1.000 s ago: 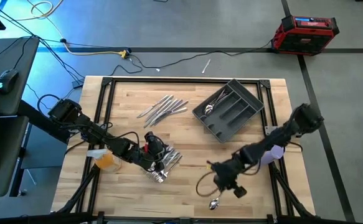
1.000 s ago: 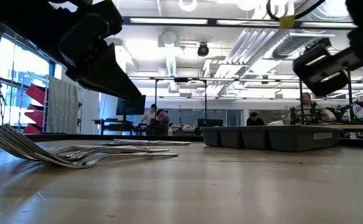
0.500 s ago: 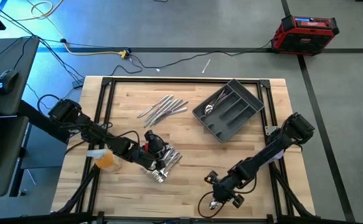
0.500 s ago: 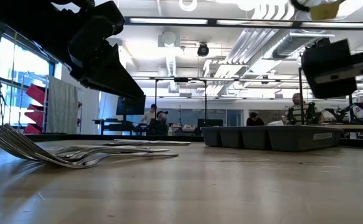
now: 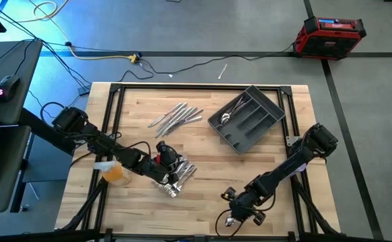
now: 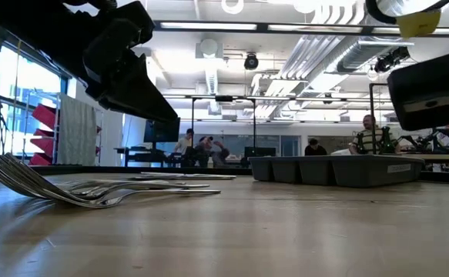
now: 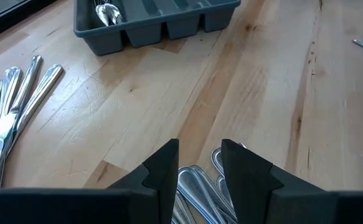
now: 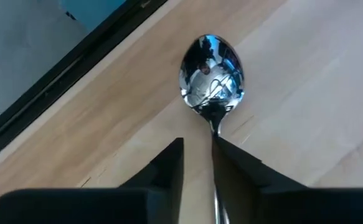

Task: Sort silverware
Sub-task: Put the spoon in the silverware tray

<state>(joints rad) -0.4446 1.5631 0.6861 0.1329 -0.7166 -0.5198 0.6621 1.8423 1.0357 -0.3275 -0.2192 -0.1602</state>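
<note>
A shiny spoon (image 8: 211, 73) lies on the wood near the table's front edge (image 5: 230, 220). My right gripper (image 8: 198, 144) is over it, pointing steeply down and slightly open. Its fingers stand on either side of the spoon's handle (image 8: 216, 127); I cannot tell whether they touch it. A heap of forks (image 5: 180, 176) lies left of centre, tines curling up (image 6: 8, 169). My left gripper (image 7: 200, 146) hangs open just above the forks (image 7: 197, 186). Knives (image 5: 177, 115) lie farther back. The grey tray (image 5: 248, 118) holds spoons (image 7: 106, 11).
A black metal frame (image 5: 111, 107) runs round the tabletop. An orange-and-white object (image 5: 113, 172) sits under the left arm by the left edge. Bare wood lies between the forks and the spoon. People are in the room beyond the table (image 6: 374, 135).
My right gripper has moved toward the table's near edge and down, turning as it went, until it stands over the spoon. The spoon has stayed where it lay. The left arm and the forks have kept still.
</note>
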